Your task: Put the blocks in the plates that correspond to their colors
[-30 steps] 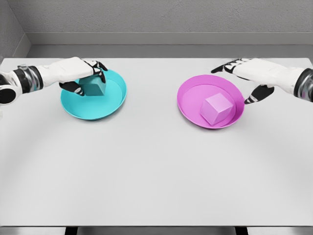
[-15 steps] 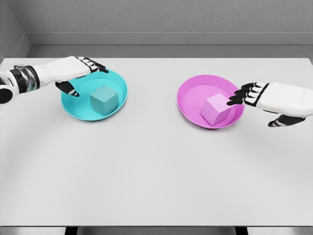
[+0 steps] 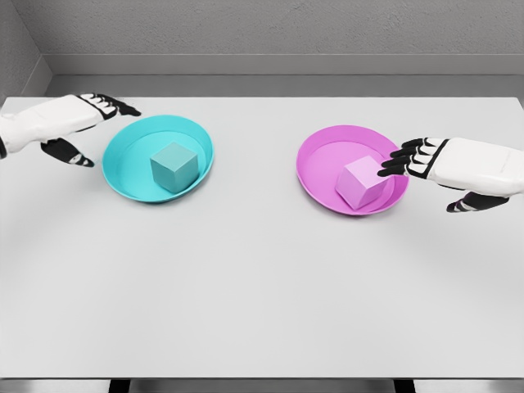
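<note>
Both hands, left hand [image 3: 61, 123] and right hand [image 3: 446, 164], hang released, grasping nothing; no writing shows.

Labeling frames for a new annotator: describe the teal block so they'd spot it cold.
On the white table sit two plates, one on each side. Go to the teal plate on the left; the teal block is the small cube resting inside it, untouched by either hand. Its only lookalike is the pink block, which sits in the pink plate on the right.
</note>
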{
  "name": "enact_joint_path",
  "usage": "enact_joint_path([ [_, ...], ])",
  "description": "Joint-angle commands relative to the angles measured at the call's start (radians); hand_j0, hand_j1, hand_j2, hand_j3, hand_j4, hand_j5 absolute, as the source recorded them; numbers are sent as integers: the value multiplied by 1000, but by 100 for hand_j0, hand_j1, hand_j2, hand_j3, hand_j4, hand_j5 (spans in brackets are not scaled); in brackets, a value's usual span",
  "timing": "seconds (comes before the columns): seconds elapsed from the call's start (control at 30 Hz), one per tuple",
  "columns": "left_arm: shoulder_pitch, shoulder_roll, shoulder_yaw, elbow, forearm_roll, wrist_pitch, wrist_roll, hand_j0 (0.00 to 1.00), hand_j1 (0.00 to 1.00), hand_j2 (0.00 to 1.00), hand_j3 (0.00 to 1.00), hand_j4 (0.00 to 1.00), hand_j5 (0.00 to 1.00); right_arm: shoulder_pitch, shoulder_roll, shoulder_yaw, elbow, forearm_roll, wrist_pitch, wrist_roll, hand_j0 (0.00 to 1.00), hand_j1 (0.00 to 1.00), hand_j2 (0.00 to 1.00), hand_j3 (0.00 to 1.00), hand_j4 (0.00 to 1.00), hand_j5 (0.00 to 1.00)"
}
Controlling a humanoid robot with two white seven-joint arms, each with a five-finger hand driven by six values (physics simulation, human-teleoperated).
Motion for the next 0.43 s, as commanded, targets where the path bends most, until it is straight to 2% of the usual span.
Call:
enact_joint_path([
  [0.0,0,17,3,-29,14,2,-4,100,100,100,100,100,100,0,0,5,-1,-6,3,0,100,100,100,100,100,100],
  [0.1,17,20,3,-32,13,2,-4,100,100,100,100,100,100,0,-5,-3,1,-6,3,0,100,100,100,100,100,100],
  [0.4,18,20,14,-23,7,2,-4,100,100,100,100,100,100,-2,-3,-4,10,-6,3,0,100,100,100,100,100,100],
])
